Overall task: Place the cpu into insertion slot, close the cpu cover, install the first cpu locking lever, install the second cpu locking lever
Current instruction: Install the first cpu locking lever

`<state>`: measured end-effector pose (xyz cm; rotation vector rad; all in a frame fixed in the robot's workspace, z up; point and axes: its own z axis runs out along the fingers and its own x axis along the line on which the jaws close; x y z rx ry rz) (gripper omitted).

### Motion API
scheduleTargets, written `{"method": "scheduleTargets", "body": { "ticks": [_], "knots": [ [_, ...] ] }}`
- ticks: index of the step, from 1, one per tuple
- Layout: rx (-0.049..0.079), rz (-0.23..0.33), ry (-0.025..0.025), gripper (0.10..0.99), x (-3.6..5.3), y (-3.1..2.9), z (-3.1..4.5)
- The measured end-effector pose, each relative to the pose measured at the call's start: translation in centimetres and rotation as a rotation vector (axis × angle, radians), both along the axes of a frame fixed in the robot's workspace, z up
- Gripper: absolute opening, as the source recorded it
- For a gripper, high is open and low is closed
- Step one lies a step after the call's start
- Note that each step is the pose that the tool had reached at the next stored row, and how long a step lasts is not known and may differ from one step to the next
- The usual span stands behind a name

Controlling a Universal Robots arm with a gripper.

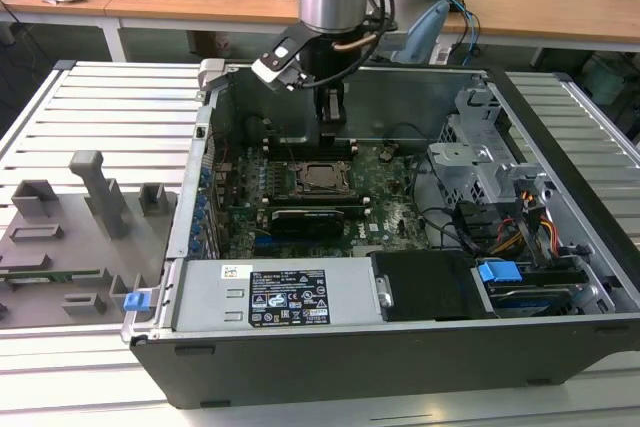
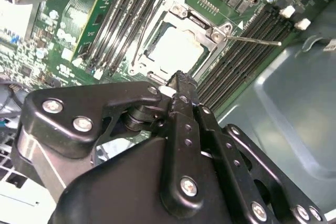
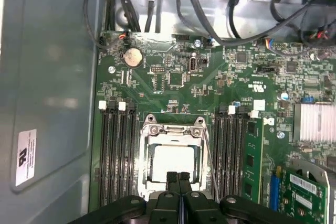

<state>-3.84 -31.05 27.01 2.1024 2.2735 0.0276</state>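
The cpu (image 3: 173, 161) lies in the insertion slot (image 1: 322, 177) on the green motherboard, its pale metal top (image 2: 176, 51) showing through the cut-out of the cpu cover (image 3: 170, 128). The cover (image 2: 198, 22) lies flat over the chip. A thin locking lever (image 2: 257, 39) sticks out sideways from one corner of the socket, and a thin wire lever (image 3: 210, 163) runs along one side of it. My gripper (image 3: 178, 177) hangs just above the socket's edge, shut with its fingers pressed together and nothing between them; it also appears in the other views (image 1: 333, 135) (image 2: 181, 80).
Black memory slots (image 3: 118, 156) flank the socket on both sides. In the exterior view a long black card (image 1: 315, 217) lies in front of the socket, the power supply (image 1: 285, 297) nearer still, and a drive cage (image 1: 480, 152) with cables on the right. A grey fixture plate (image 1: 70, 237) lies outside the case.
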Motion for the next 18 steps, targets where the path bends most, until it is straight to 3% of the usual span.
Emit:
{"method": "scheduleTargets", "body": {
  "ticks": [3, 11, 18],
  "knots": [
    [-0.001, 0.091, 0.0001, 0.106, 0.0, 0.0, 0.0],
    [-0.008, 0.213, 0.0003, 0.106, 0.0, 0.0, 0.0],
    [-0.017, 0.271, 0.0011, 0.106, 0.0, 0.0, 0.0]
  ]
}}
